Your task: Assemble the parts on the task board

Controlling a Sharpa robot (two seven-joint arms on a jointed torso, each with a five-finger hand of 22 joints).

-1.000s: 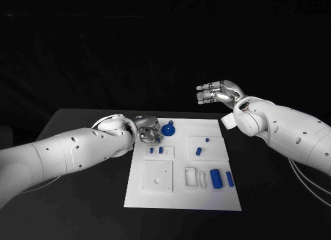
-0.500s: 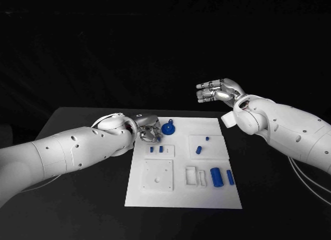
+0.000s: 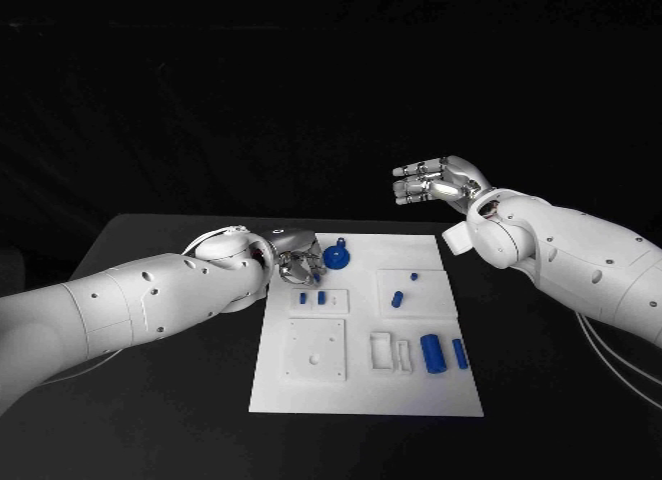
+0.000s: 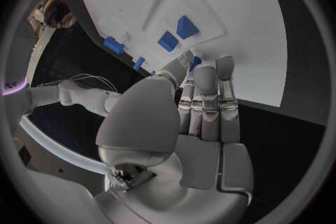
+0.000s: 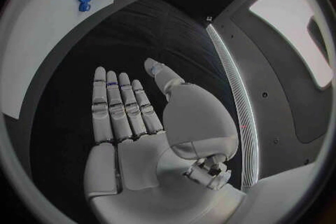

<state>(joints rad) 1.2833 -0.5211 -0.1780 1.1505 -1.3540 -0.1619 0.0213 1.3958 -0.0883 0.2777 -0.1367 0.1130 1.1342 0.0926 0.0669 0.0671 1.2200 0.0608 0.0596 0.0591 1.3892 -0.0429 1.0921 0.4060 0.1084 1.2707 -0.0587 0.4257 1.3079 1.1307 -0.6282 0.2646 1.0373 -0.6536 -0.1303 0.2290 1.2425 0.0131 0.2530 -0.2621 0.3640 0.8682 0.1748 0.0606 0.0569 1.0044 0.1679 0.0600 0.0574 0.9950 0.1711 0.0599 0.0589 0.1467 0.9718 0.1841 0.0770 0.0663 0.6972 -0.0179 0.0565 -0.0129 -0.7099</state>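
The white task board (image 3: 418, 390) lies in the middle of the table. My left hand (image 3: 291, 262) hovers low over its far left corner, beside a blue gear (image 3: 336, 261). In the left wrist view the fingers (image 4: 210, 95) lie close together, and a small blue part (image 4: 196, 61) shows pinched between the thumb tip and a fingertip. Just beyond them two blue pieces (image 4: 176, 35) stand on a raised pad. My right hand (image 3: 438, 183) is raised well above the far right of the board, with its fingers side by side and nothing in the palm (image 5: 140, 123).
On the board, a small blue piece (image 3: 398, 299) lies on the right pad. Two blue cylinders (image 3: 432, 355) lie near the right edge beside white slots (image 3: 386, 353). A square white plate (image 3: 315, 352) sits at the front left. Black table surrounds the board.
My right hand has stayed still. The left hand and the parts on the board have not moved.
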